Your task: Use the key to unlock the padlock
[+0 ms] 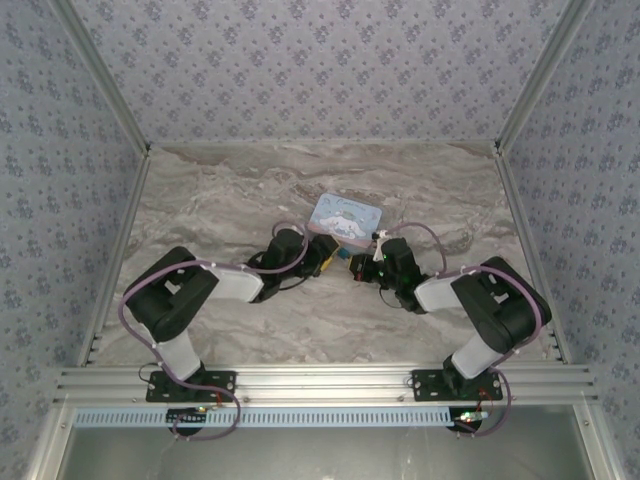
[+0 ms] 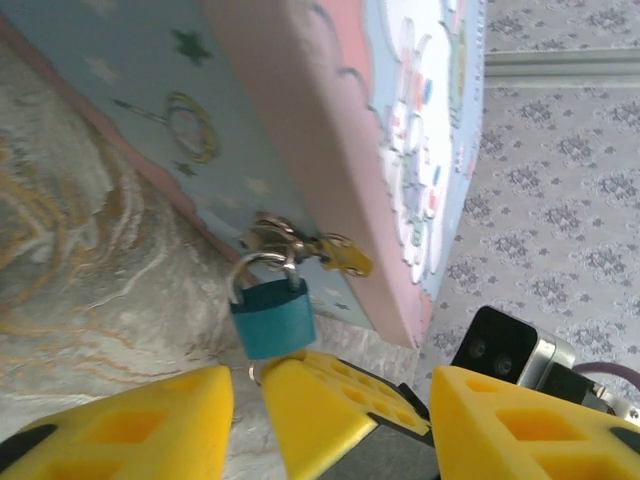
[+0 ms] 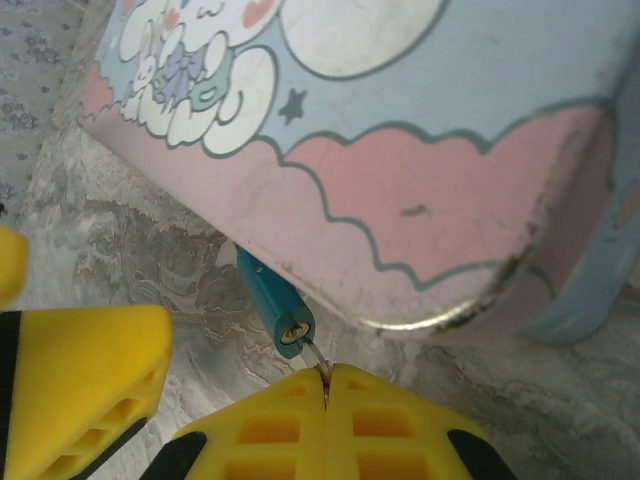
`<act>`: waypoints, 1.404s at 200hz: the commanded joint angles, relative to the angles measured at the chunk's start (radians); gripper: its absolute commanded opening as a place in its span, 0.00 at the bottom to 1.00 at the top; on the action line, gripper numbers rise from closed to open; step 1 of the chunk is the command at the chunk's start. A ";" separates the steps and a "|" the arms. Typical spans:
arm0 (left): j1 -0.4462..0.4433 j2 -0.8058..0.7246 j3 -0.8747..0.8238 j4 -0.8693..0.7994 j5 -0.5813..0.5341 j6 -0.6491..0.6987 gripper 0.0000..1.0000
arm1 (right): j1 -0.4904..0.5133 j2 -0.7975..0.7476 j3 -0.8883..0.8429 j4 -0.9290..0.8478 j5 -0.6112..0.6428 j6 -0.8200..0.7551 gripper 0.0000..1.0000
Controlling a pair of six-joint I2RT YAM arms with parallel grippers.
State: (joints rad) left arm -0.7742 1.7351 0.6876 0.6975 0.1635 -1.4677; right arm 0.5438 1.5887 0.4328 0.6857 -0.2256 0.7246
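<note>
1. padlock (image 2: 272,318): small teal body with a thin silvery shackle (image 2: 240,272). it hangs from a brass hasp (image 2: 300,245) on the side wall of the tin, low over the bench (image 1: 250,190). its keyhole end points toward my grippers. both shackle legs appear seated in the body.

2. key (image 3: 316,357): a thin silvery sliver running from the keyhole to my right fingertips. i cannot tell how deep it sits.

3. right gripper (image 3: 325,385): fingers pressed together and clamped on the key, tips just beside the bottom of the padlock.

4. left gripper (image 1: 328,258): fingers (image 2: 130,420) spread wide and holding nothing, near the padlock but apart from it. in the left wrist view my right gripper's yellow fingers show between them, with its wrist camera (image 2: 500,345) behind.

5. tin (image 3: 450,150): pale blue, cartoon-printed, with a pink cloud-edged rim. it lies flat at mid-bench, directly beyond both grippers.

6. obstructions: in the right wrist view the tin's pink rim overhangs the padlock and hides the shackle and hasp. one left finger (image 3: 80,380) sits close beside my right fingertips, crowding the space under the lock.

7. surroundings: marble-patterned bench top, floral wallpapered walls (image 1: 320,60) on three sides, and an aluminium rail (image 1: 320,380) at the near edge carrying both arm bases.
</note>
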 commanded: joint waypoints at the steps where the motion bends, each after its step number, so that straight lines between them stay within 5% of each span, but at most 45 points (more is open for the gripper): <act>1: 0.001 -0.008 -0.025 0.042 -0.034 -0.027 0.50 | 0.008 -0.033 0.040 -0.092 -0.017 0.101 0.00; 93: -0.009 0.103 -0.016 0.171 -0.034 -0.095 0.36 | 0.017 -0.051 0.086 -0.145 -0.050 0.254 0.00; 281: -0.023 0.232 0.055 0.277 -0.063 -0.144 0.41 | 0.022 -0.061 0.110 -0.189 -0.047 0.334 0.00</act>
State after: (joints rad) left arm -0.7879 1.9442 0.7151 0.9447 0.1108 -1.6070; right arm 0.5591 1.5555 0.5152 0.5056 -0.2672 1.0370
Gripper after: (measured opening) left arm 0.412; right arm 0.060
